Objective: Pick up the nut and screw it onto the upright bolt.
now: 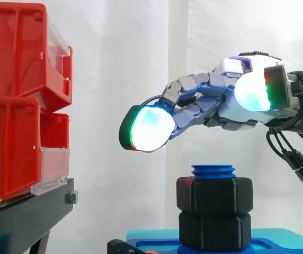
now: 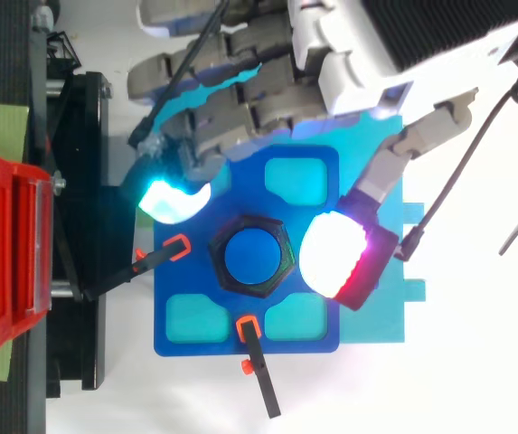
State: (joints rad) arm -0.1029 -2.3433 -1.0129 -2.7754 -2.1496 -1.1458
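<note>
- Side view: hand hovers above the blue bolt, fingers spread, holding nothing.
- Black upper nut sits on the bolt, atop a lower nut.
- Probably rigid, light plastic; best pinched across opposite flats.

matt black plastic nut, blue plastic bolt

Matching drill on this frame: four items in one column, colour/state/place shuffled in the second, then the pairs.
1. upper nut
2. bolt
3. hand
4. red bins

A. open, above the bolt, holding nothing
B. stacked at the side view's left edge
C. black, round the thread
D. blue, upright, tip showing above the nut

Pairs: 1-C, 2-D, 3-A, 4-B
</note>
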